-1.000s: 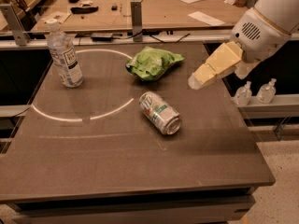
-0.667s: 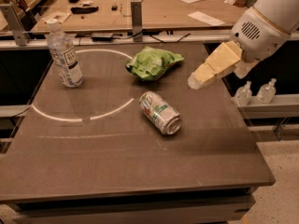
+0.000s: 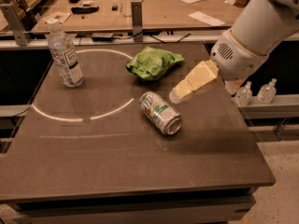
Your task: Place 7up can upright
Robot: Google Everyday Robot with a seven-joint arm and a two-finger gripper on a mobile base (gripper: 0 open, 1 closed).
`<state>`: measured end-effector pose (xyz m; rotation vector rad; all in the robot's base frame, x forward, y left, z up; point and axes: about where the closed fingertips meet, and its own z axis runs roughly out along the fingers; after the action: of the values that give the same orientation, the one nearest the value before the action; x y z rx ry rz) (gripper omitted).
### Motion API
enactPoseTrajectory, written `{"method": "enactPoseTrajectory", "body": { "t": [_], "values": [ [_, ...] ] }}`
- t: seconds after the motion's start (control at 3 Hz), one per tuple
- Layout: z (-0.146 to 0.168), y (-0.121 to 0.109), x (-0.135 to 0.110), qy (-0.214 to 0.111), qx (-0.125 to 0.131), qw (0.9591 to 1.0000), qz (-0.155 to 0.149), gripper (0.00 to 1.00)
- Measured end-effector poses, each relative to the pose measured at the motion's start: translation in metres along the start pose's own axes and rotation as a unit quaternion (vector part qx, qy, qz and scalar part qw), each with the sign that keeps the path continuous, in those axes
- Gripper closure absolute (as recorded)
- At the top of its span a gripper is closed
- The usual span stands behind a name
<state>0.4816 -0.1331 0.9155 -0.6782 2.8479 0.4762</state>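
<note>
The 7up can (image 3: 160, 113), silver-white with green markings, lies on its side near the middle of the dark table (image 3: 117, 167), its top end pointing toward the front right. My gripper (image 3: 176, 95), with cream-yellow fingers, hangs above the table just up and right of the can, close to it but not touching. It holds nothing.
A clear plastic water bottle (image 3: 65, 54) with a white label stands at the table's back left. A bright green wrinkly bag (image 3: 152, 62) lies behind the can. A wooden bench with papers and tools is behind the table. Small bottles (image 3: 254, 93) stand on a ledge to the right.
The gripper has moved left and down, closer to the can. The can, bottle and bag have not moved.
</note>
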Motion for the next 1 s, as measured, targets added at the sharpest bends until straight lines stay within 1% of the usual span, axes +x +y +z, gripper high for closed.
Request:
{"method": "enactPoseTrajectory", "body": {
  "t": [0.33, 0.67, 1.0],
  "values": [
    [0.024, 0.008, 0.004, 0.009, 0.025, 0.9996, 0.01, 0.0],
    [0.041, 0.026, 0.001, 0.006, 0.015, 0.9995, -0.026, 0.0],
    [0.051, 0.045, -0.007, 0.006, 0.011, 0.9963, -0.085, 0.0]
  ]
}}
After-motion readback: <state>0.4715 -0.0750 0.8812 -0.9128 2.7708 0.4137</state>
